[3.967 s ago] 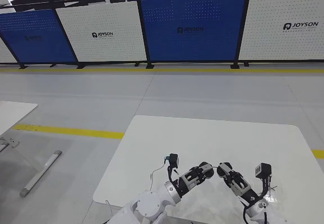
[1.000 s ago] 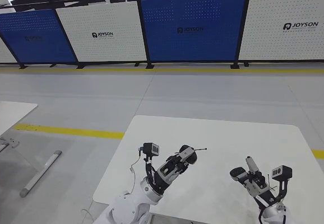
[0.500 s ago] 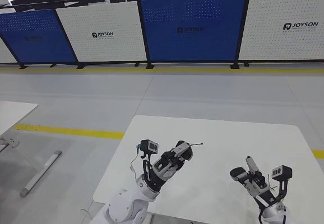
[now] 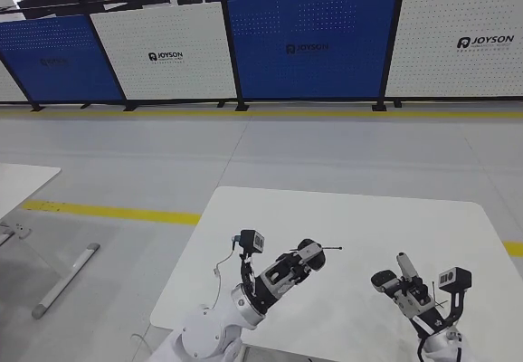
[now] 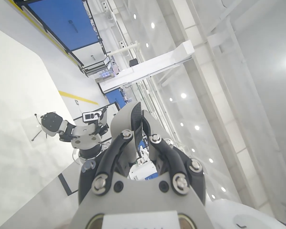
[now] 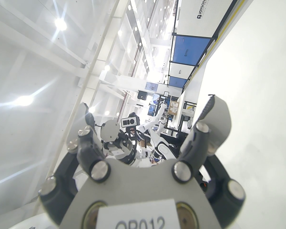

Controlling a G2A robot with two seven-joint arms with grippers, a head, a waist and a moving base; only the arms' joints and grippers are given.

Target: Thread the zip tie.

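Note:
A thin black zip tie sticks out sideways from my left gripper, which is held above the near-left part of the white table. In the left wrist view that gripper has its dark pads pressed together, shut on the tie. My right gripper stands apart at the near right of the table, pointing up and away. Its fingers are spread wide in the right wrist view with nothing between them. The left gripper shows farther off between them.
The table's near edge lies close to both arms, its left edge only to the left one. A second white table stands to the far left across bare floor. Blue and white pegboard panels line the back behind a yellow floor line.
Four seconds ago both grippers met near the table's front middle; they now stand apart. Over the last half second the left gripper with the tie shifted slightly right and nearer. The right arm stayed still.

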